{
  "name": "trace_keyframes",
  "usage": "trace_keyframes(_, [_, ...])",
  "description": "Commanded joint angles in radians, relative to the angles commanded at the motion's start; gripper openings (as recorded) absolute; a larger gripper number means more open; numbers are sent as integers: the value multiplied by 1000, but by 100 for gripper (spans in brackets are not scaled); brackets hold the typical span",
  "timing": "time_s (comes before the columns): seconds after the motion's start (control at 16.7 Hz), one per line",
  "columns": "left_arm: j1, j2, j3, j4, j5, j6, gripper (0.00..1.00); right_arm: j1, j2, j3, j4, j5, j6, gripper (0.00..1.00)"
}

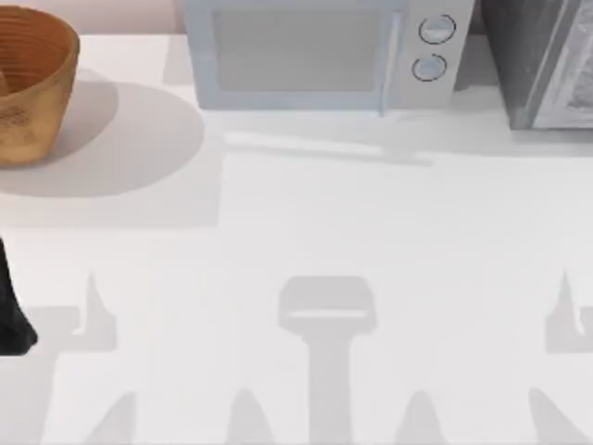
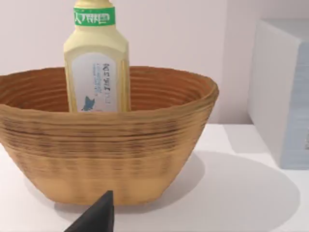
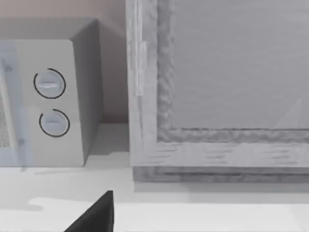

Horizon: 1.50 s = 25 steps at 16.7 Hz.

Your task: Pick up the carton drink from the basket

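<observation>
My left gripper (image 2: 99, 217) sits at the table's (image 1: 371, 232) nine o'clock edge; whether it is released or clenched, I cannot tell. Beyond it, at ten o'clock, the basket (image 2: 106, 154) holds the upright carton drink (image 2: 96, 63). The microwave (image 1: 315, 51) stands at twelve o'clock.

A round, deep basket (image 1: 32, 88) of golden-brown wicker is set at the far left of the table, partly cut off by the top view's edge. Its inside is ribbed orange-brown. In the left wrist view, the yellow carton drink (image 2: 96, 63) is seen standing upright inside the basket (image 2: 106, 154), a green band around its neck, its body rising above the rim.
</observation>
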Motion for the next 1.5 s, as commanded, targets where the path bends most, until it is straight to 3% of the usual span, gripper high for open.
trace_keyframes(0.24, [3,30,8,13,6,3,100,0,0,0,0,0,0,100])
trace_keyframes(0.54, [31,274,96,142,45,7,100,0,0,0,0,0,0,100])
trace_keyframes(1.5, [218,1678,707,990,245,6,100,0,0,0,0,0,0,100])
